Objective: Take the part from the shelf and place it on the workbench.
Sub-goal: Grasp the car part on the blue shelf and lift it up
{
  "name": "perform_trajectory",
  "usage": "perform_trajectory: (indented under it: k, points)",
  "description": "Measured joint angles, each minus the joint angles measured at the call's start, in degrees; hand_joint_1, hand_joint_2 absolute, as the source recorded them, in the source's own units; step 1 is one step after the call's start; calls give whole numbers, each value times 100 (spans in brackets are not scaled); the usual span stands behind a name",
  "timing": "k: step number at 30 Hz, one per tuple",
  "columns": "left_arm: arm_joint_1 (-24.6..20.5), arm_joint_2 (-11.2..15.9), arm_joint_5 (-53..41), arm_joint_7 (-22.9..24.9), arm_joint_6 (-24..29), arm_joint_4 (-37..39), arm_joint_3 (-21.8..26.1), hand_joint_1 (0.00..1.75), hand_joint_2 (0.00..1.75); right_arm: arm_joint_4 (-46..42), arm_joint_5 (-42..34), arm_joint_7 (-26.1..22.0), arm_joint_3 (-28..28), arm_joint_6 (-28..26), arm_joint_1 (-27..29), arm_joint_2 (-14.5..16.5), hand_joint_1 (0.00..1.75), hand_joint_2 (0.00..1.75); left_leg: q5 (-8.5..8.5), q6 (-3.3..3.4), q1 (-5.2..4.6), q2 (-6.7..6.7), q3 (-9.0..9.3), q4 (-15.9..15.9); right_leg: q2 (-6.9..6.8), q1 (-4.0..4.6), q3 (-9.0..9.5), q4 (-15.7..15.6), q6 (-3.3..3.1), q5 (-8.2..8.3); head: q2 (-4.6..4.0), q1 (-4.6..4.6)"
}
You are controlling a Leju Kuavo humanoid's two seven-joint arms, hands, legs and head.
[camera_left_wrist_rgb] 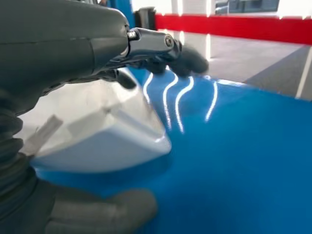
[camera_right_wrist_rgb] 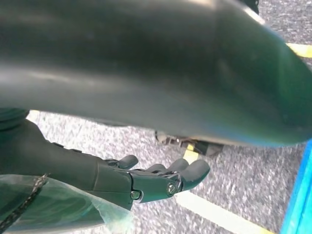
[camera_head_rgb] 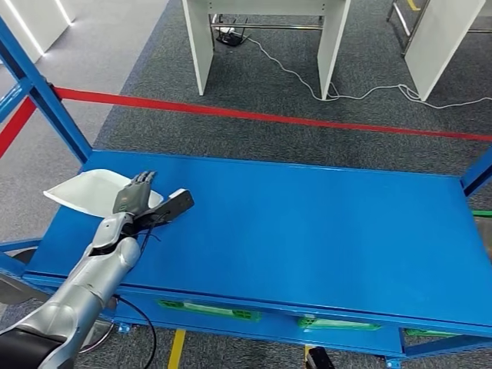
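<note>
While my left hand [camera_head_rgb: 134, 194] reaches out over the blue flat worktop [camera_head_rgb: 301, 231], the white, shallow, moulded plastic part [camera_head_rgb: 87, 191] lies on that surface at about nine o'clock from the worktop's middle, close to its left end. My fingers [camera_left_wrist_rgb: 162, 48] stretch straight across the top of the part, and my thick grey thumb [camera_left_wrist_rgb: 110, 212] lies low on the blue surface just beside the part's near edge. I cannot tell whether I am gripping it or only bracketing it; in the left wrist view there seems to be a gap between fingers and shell.

I judge the part to be light and thin-walled, stiff enough to keep its shape but liable to flex if squeezed at the middle. Its skin looks glossy, so I expect it to slip under smooth fingertips, and the polished worktop would let it slide. The sensible hold, I think, is across the rim, thumb under the edge and fingers over the top, where the wall folds and is strongest.

The part is dished like a tray, and I see nothing lying in it.

My right hand [camera_right_wrist_rgb: 147, 180] hangs over grey carpet, fingers loosely extended and parted, holding nothing.
</note>
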Motion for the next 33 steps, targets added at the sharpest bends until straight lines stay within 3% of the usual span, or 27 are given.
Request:
perform_trajectory:
  k: [2,3,6,7,8,9,11,13,16,18,21,23,25,28,30,33]
  points:
    - [5,-16,0,-20,-1,13,3,175,175,0,-12,11,-4,-7,-2,0,0,0,36,37,27,8,22,-59,-5,-1,-52,77,58,-74,0,8]
    - [4,-24,0,-26,-1,18,6,175,175,0,-15,17,-8,-10,-5,0,0,0,54,60,44,14,33,-90,-6,-2,-144,259,81,-188,0,18]
    - [8,-41,-3,-32,-1,29,11,175,175,0,-17,33,-19,-16,2,-2,0,0,61,89,50,23,29,-100,-9,-17,-656,1307,132,-661,0,32]
    - [10,-45,-4,-33,-1,34,11,175,175,0,-17,39,-20,-17,6,-2,0,0,59,89,49,22,30,-98,-10,-20,-773,1532,145,-703,0,31]
    - [10,-46,-4,-34,-2,39,12,175,175,0,-18,43,-21,-19,10,-3,0,0,56,87,50,21,35,-95,-12,-23,-794,1549,154,-635,0,34]
    - [12,-49,-3,-34,-4,44,12,175,175,0,-18,46,-21,-20,9,-5,0,0,48,78,53,19,41,-88,-16,-29,-696,1324,159,-460,0,33]
    - [15,-55,-1,-35,-8,51,14,175,175,0,-18,43,-21,-22,-1,-9,0,0,19,35,52,15,42,-54,-29,-37,-312,526,164,-92,0,34]
    - [18,-55,1,-35,-8,58,19,175,175,0,-18,37,-22,-22,-10,-9,0,0,-3,-22,38,10,14,-3,-23,-28,-71,58,126,23,0,29]
    - [35,-52,2,-35,-2,69,26,175,175,0,-20,37,-25,-26,0,-9,0,0,-7,-93,43,6,-3,12,-9,-14,-49,21,26,22,0,28]
    - [38,-49,2,-35,0,72,37,175,175,-1,-23,41,-27,-28,-5,-9,0,0,-159,-144,55,6,-77,202,-12,-31,-42,7,-41,37,0,14]
    - [65,-55,1,-47,-1,77,49,175,175,-1,-25,52,-30,-23,-12,-9,0,0,-681,-201,66,6,-542,1273,-17,-37,-40,3,-92,34,0,-6]
    - [99,-57,0,-68,-1,88,50,175,175,-1,-21,59,-31,-20,-6,-10,0,0,-771,-204,68,6,-754,1729,-7,-36,-36,4,-96,31,0,-7]
    - [103,-54,0,-87,1,97,54,175,175,-1,-17,61,-35,-20,-4,-11,0,0,-536,-186,68,6,-674,1509,8,-35,-26,5,-94,29,0,-7]
    - [86,-54,1,-135,8,98,69,175,175,0,-14,63,-39,-17,-10,-9,0,0,-16,-122,54,4,-217,451,21,-26,-2,10,-71,12,0,-4]
    - [69,-56,2,-166,13,98,87,175,175,0,-10,64,-40,-15,-16,-9,0,0,39,-86,33,1,-65,87,24,-11,-22,14,-27,10,0,0]
    - [47,-66,4,-187,33,98,105,175,175,-1,-9,66,-42,-14,-19,-10,0,0,28,-16,36,6,-35,1,16,-11,-49,21,70,-14,0,4]
